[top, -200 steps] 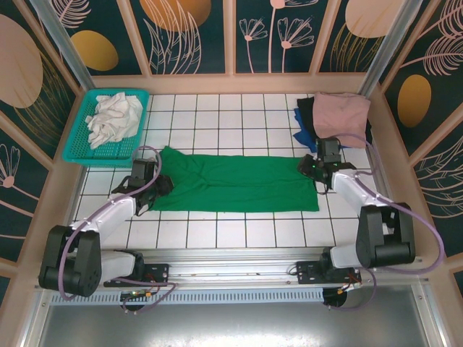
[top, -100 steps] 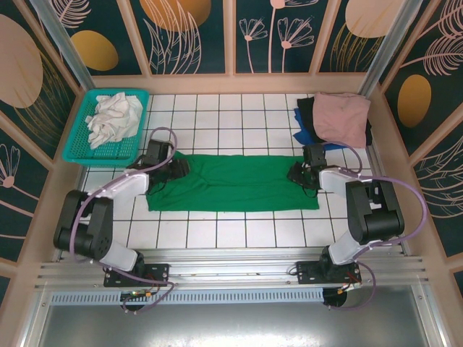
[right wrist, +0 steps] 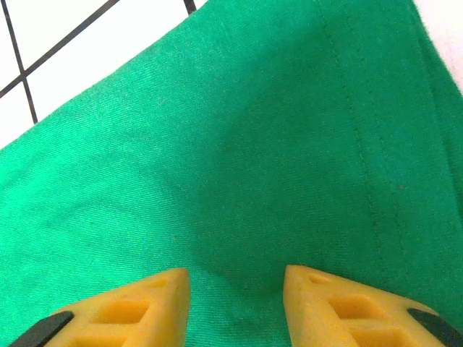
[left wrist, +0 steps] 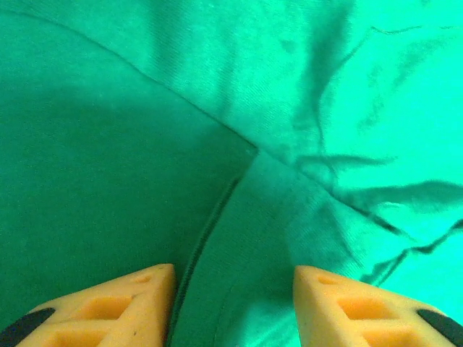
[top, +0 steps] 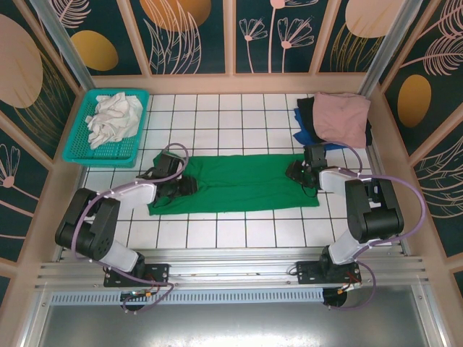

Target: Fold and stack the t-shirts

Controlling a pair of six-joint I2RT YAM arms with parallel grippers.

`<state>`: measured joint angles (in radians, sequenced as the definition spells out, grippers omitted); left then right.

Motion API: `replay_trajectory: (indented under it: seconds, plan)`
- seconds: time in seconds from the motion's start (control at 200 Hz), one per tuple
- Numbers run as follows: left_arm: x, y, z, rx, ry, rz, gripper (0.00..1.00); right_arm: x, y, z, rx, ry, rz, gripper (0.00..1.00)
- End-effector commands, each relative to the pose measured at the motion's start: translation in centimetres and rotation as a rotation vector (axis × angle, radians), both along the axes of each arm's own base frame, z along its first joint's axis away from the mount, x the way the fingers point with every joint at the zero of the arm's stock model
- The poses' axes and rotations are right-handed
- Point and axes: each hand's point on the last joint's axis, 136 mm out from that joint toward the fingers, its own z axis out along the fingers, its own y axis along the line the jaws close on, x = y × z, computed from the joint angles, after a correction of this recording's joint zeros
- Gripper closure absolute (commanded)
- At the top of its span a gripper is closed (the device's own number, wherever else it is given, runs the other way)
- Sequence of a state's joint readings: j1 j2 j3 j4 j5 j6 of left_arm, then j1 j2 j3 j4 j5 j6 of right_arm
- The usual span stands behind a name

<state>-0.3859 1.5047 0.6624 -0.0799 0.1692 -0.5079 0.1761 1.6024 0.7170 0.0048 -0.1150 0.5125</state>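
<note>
A bright green t-shirt (top: 246, 184) lies flat as a long strip across the middle of the tiled table. My left gripper (top: 186, 186) sits over its left end, jaws open, and a folded edge of the green cloth (left wrist: 239, 181) runs between the yellow fingers (left wrist: 116, 303). My right gripper (top: 295, 172) is over the shirt's right end, also open, with smooth green cloth (right wrist: 239, 166) and a stitched hem under its fingers (right wrist: 347, 307). At the back right lies a stack of folded t-shirts with a dusty pink one (top: 341, 119) on top of black and blue ones (top: 304, 130).
A teal mesh basket (top: 76, 148) holding crumpled white cloth (top: 114, 119) stands at the back left. Wooden-framed patterned walls enclose the table (top: 217, 231). White tiles lie bare in front of the green shirt and behind it.
My left gripper has moved right, onto the shirt's left end, and that end still reaches about as far left. My right gripper has stayed over the shirt's right end.
</note>
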Motion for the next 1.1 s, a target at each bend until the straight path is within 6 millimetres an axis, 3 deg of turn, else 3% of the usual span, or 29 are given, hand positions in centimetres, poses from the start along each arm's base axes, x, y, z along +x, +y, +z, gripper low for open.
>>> replay_trajectory:
  seconds: [0.0, 0.225, 0.365, 0.571, 0.811, 0.976, 1.096]
  plan:
    - [-1.3, -1.2, 1.0, -0.077, -0.012, -0.027, 0.57, -2.4, -0.9, -2.4, -0.017, 0.109, -0.026, 0.59]
    - [-3.0, -0.7, 1.7, -0.076, -0.037, -0.054, 0.57, -2.3, -0.8, -2.6, -0.01, 0.11, -0.024, 0.59]
    - [-4.0, -2.7, 2.8, -0.174, -0.051, -0.152, 0.54, -2.4, -0.9, -2.7, -0.017, 0.117, -0.022, 0.58]
    - [-5.0, -3.8, 1.0, -0.25, 0.04, -0.152, 0.59, -2.3, -0.7, -2.2, -0.015, 0.1, -0.004, 0.58]
    - [-6.0, -4.4, 3.6, -0.308, -0.006, -0.171, 0.59, -1.6, -0.9, -1.4, -0.032, 0.087, 0.005, 0.58]
    - [-5.8, -4.5, 5.4, -0.33, -0.056, -0.18, 0.55, -1.4, -0.9, -0.9, -0.032, 0.078, 0.001, 0.58]
    - [-4.0, -3.6, 5.1, -0.266, -0.082, -0.107, 0.49, -0.8, -1.0, 0.6, -0.065, 0.039, -0.011, 0.58]
